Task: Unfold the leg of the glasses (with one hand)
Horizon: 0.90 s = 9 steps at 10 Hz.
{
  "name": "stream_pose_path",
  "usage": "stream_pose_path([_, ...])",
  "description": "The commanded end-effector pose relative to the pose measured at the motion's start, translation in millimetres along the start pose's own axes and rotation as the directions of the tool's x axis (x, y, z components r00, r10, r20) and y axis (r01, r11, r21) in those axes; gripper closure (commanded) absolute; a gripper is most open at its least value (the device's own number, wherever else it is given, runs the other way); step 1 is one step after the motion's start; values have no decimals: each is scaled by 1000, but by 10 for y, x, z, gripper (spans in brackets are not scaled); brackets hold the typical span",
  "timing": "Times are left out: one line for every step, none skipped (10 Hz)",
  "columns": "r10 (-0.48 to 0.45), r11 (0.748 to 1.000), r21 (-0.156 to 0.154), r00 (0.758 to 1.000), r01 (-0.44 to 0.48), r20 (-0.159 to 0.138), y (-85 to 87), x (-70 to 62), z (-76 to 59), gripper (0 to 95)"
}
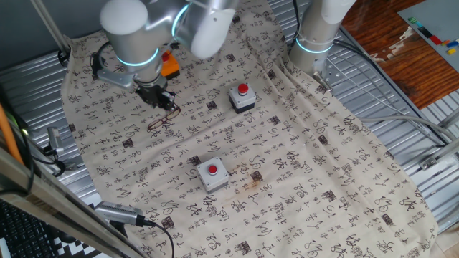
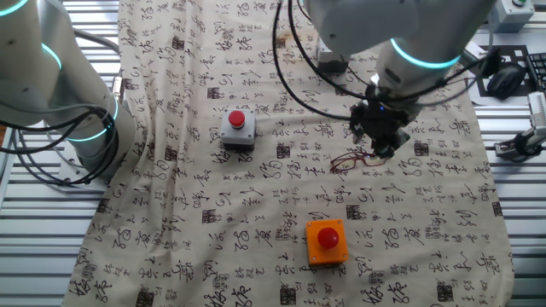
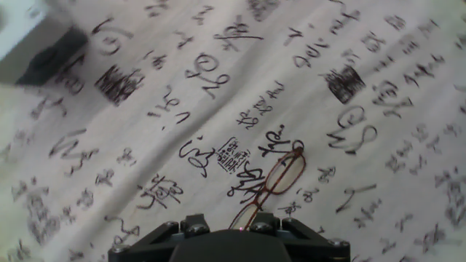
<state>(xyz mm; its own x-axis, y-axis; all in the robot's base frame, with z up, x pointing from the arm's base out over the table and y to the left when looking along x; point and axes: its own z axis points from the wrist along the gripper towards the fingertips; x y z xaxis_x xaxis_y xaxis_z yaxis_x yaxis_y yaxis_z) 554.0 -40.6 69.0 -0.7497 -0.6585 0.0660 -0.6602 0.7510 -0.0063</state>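
Glasses [image 3: 271, 183] are lying on the printed cloth [image 3: 378, 44], directly beneath the gripper [image 1: 162, 99]. Approach step appears to be under way. Jaw state: partly open. Next move is likely calling for fine alignment on one thin leg.

Your tally: one pair of glasses [image 1: 163, 119], centre-left of frame. Two grey button boxes with red buttons, one upper centre [image 1: 242, 97], one lower centre [image 1: 213, 174]. One orange box [image 2: 327, 240], upper left. One gripper [image 2: 381, 143]. One printed cloth [image 1: 301, 179].
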Motion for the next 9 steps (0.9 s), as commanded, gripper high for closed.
stream_pose_path([25, 999, -20, 1000, -25, 12, -49, -92, 102, 570])
stream_pose_path([33, 999, -21, 999, -32, 11, -30, -114, 118, 570])
stream_pose_path([41, 999, -21, 999, -41, 11, 16, -141, 146, 570])
stream_pose_path([45, 999, -21, 999, -45, 13, 43, -157, 166, 570])
stream_pose_path([45, 999, -21, 999, -44, 13, 53, -164, 176, 570])
stream_pose_path([41, 999, -20, 999, -41, 13, 46, -168, 193, 570])
stream_pose_path([38, 999, -20, 999, -38, 13, 33, -173, 221, 570])
stream_pose_path([38, 999, -20, 999, -37, 13, 27, -175, 236, 570])
stream_pose_path([37, 999, -19, 999, -36, 13, 18, -179, 258, 570])
